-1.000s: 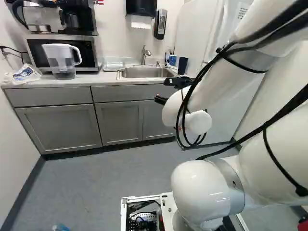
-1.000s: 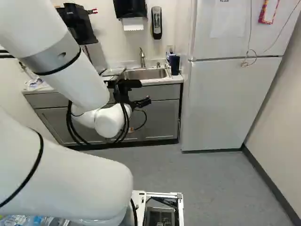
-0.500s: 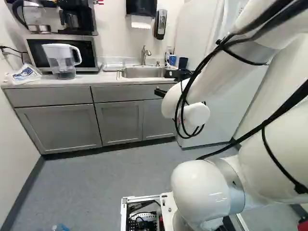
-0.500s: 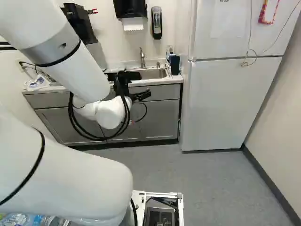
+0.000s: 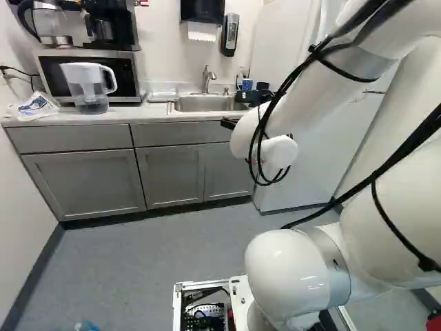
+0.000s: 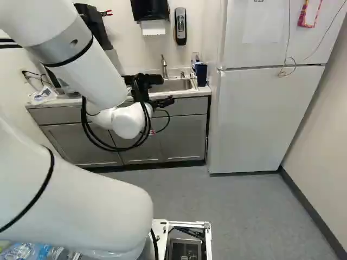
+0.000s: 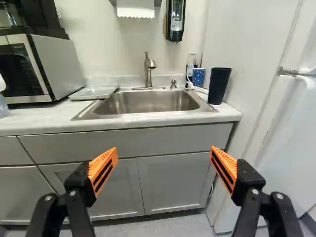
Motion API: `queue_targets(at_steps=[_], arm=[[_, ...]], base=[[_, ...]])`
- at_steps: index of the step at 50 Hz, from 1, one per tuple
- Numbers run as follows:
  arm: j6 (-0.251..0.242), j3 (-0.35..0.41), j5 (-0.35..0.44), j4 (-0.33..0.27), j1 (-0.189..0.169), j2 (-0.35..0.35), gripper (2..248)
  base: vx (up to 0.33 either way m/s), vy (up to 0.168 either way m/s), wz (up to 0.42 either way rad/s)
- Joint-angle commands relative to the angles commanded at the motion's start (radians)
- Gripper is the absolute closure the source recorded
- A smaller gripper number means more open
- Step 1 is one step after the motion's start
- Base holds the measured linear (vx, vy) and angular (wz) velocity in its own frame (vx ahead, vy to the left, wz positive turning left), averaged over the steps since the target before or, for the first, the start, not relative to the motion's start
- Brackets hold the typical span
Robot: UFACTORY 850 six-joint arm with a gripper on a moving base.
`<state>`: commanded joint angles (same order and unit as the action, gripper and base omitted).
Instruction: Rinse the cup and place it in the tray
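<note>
Wrist view: dark blue tumbler [image 7: 218, 86] ahead of the spread, empty gripper [image 7: 164, 149], off toward its refrigerator [image 6: 260, 119] side
Long axis upright, just beside the sink [image 7: 148, 100]; the reach likely needs a shift that way before closing

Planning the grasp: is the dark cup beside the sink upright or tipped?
Upright. In the wrist view the dark cup stands on its narrower base on the counter, its wider rim up.

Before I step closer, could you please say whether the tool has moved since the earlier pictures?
Yes; in the right base view, the tool has risen against the cabinet front, towards the counter edge.
</note>
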<state>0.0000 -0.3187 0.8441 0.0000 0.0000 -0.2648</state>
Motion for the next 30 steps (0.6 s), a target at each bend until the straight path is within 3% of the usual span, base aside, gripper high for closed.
queue_targets(at_steps=[30], arm=[[0.000,-0.092,-0.049,0.000,0.000,0.027,3]], base=[[0.000,0.000,0.000]])
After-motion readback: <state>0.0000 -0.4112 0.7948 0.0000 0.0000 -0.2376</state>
